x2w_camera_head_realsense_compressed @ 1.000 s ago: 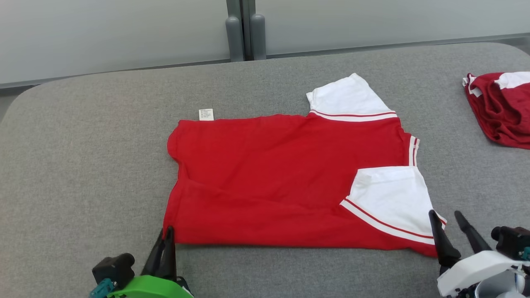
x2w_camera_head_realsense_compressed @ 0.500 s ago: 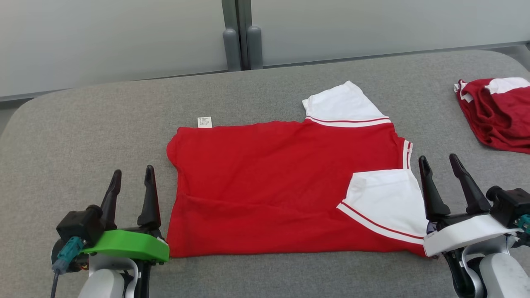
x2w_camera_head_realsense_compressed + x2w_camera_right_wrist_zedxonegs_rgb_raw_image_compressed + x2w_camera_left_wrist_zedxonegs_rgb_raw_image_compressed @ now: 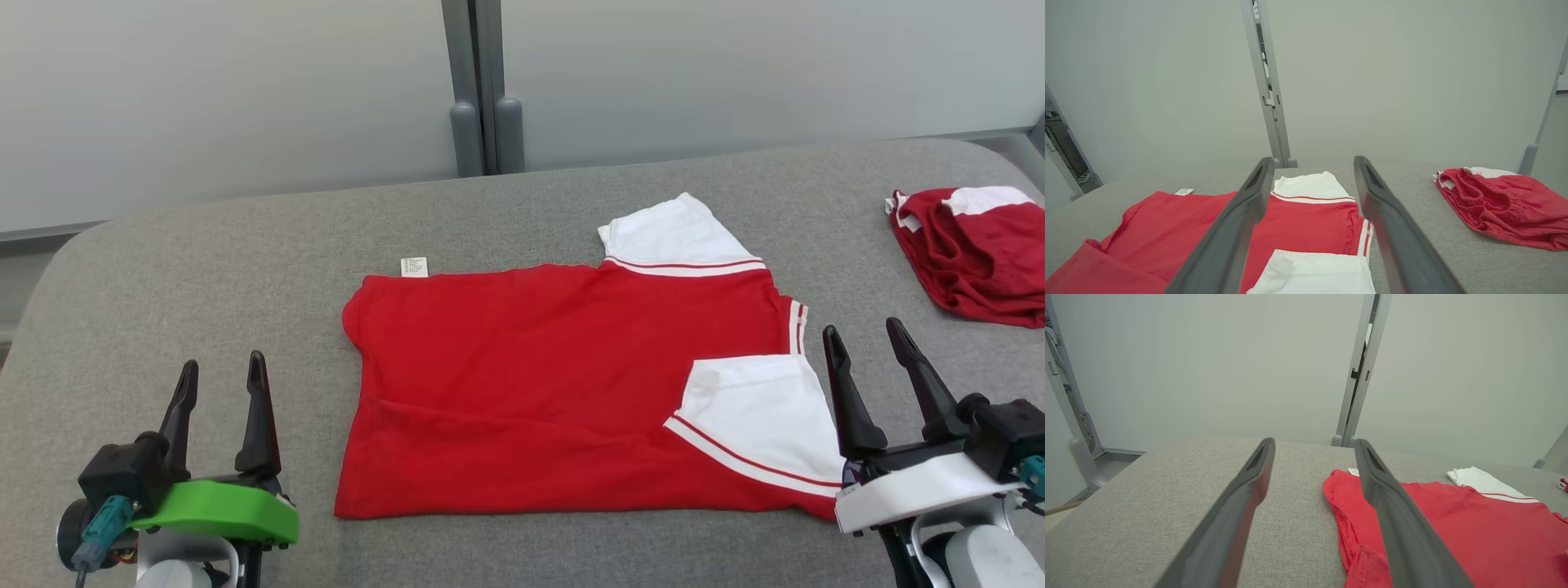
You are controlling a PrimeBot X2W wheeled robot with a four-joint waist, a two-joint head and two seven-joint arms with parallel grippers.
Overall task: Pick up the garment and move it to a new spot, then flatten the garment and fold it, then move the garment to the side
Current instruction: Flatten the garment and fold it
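Claws wide open, gripping nothing: the left gripper (image 3: 223, 363) and right gripper (image 3: 862, 328) are hovering over the table (image 3: 204, 269).
The red-and-white garment (image 3: 555, 376) is lying flat between them, partly folded.

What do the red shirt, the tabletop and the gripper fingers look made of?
Red shirt: soft knit fabric, matte, probably cotton or a blend; it lies limp with creases and stitched hems. Tabletop: grey woven or felt-like textile cover, matte, with visible flecked weave. Gripper fingers: dark rigid plastic or coated metal, smooth with a slight sheen; can't tell which.
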